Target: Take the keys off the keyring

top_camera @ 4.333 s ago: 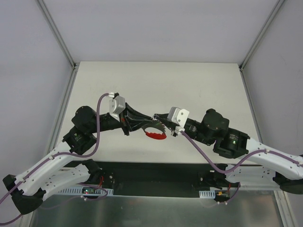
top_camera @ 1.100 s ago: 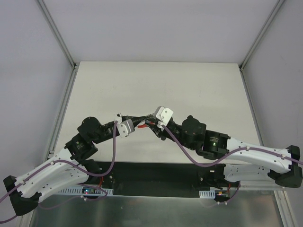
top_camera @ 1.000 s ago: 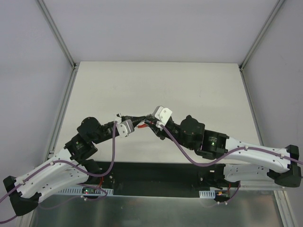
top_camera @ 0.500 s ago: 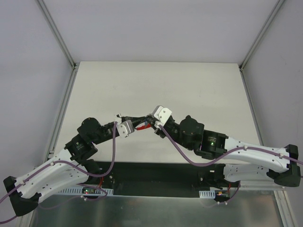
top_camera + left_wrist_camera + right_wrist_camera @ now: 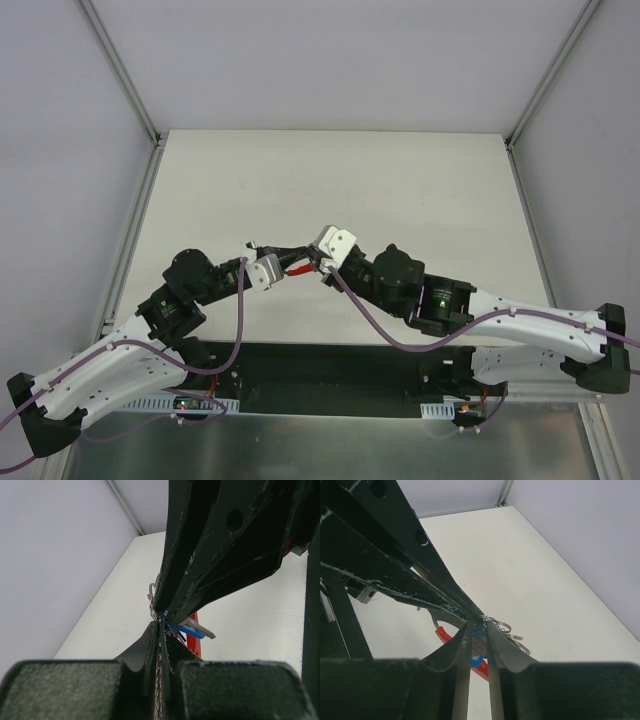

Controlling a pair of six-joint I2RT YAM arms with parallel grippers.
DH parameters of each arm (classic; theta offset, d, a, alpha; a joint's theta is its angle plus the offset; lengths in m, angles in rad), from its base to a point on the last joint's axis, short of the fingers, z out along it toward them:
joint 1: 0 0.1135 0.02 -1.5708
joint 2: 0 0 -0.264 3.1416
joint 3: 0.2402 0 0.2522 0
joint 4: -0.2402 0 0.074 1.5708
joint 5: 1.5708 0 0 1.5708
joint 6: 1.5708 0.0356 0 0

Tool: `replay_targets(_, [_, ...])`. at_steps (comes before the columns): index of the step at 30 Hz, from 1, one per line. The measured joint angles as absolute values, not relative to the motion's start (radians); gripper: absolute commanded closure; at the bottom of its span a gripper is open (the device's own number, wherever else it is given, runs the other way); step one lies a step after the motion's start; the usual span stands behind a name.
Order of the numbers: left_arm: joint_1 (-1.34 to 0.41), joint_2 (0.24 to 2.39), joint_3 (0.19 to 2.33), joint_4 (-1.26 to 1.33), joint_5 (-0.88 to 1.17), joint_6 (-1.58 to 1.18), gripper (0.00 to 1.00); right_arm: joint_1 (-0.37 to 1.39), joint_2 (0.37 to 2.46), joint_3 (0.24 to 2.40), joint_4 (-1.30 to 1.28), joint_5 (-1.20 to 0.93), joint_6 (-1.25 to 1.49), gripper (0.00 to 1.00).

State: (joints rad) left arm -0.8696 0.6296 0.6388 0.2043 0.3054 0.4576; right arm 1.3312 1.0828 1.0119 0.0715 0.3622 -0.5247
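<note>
Keys [image 5: 192,629], likely light, stiff, slippery, sit between closing right jaws; left jaws pinch the springy keyring [image 5: 480,670] wire.

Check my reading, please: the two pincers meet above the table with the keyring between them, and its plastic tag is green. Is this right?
Not quite. The tag is red, not green; the right wrist view shows it. The rest holds: the left pincer and the right pincer meet above the table with the keyring between them.
</note>
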Motion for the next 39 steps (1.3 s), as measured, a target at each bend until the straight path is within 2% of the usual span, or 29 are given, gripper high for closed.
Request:
replay_targets(1, [-0.870,0.629,0.639,0.204,0.305,0.457,1.00,1.331,1.087,1.012,0.072,0.363,-0.525,0.83])
replay_targets(2, [-0.870,0.629,0.638,0.201,0.305,0.458,1.00,1.331,1.090,1.013,0.072,0.364,-0.525,0.91])
replay_targets(4, [-0.870,0.628,0.636,0.202,0.305,0.458,1.00,1.331,1.095,1.019,0.071,0.370,-0.527,0.99])
replay_targets(22, [-0.870,0.619,0.624,0.212,0.303,0.459,1.00,1.333,1.097,1.023,0.085,0.451,-0.543,0.99])
replay_targets(39, [-0.870,0.640,0.624,0.212,0.251,0.457,1.00,1.332,1.093,0.964,0.107,0.280,-0.574,0.99])
